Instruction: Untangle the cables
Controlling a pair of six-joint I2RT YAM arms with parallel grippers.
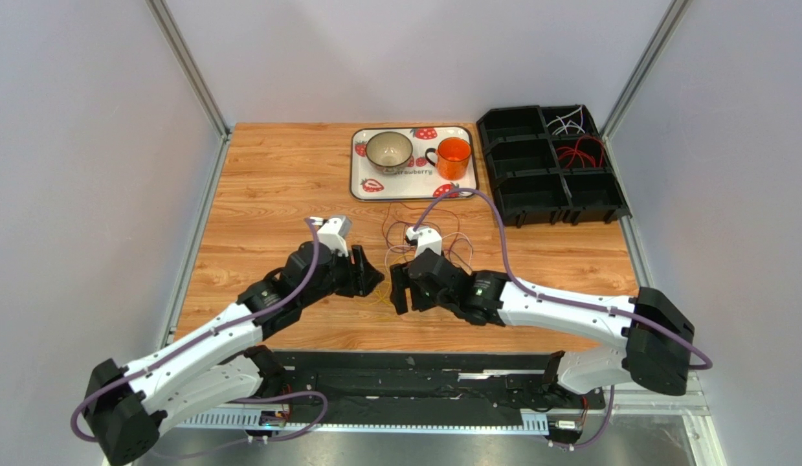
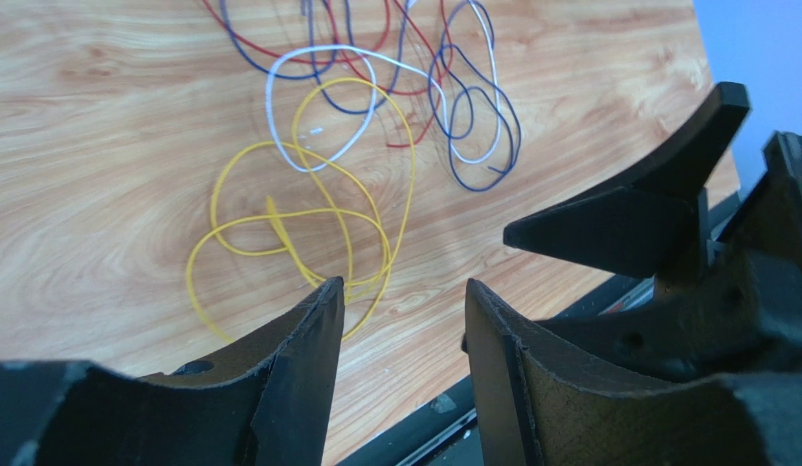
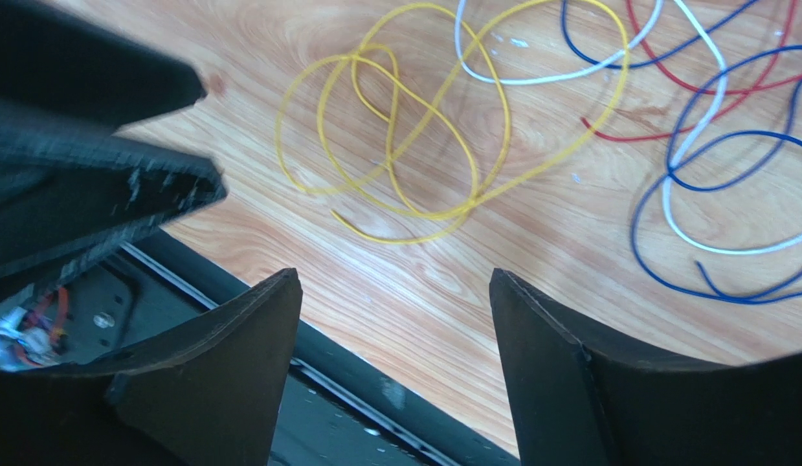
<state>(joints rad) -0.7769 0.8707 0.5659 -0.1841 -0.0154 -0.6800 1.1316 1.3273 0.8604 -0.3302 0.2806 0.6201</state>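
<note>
Table (image 1: 268, 184) of pale wood filled the cell. Left arm (image 1: 210, 340) and right arm (image 1: 560, 311) reached in from six o'clock, almost meeting at centre. A black bin (image 1: 516, 160) sat at two o'clock, a tray (image 1: 358, 165) with a bowl (image 1: 388, 150) and a cup (image 1: 454, 157) at twelve. The cables (image 1: 443, 243) lay tangled on the wood at centre, a yellow cable (image 2: 278, 218) nearest the arms. The left gripper (image 2: 403, 291) had its fingers apart, holding nothing. The right gripper (image 3: 395, 282) stood wider, also empty.

Wood-grain table (image 1: 278, 194), plain pale grey walls (image 1: 84, 146), metal corner posts (image 1: 186, 63), soft even light
</note>
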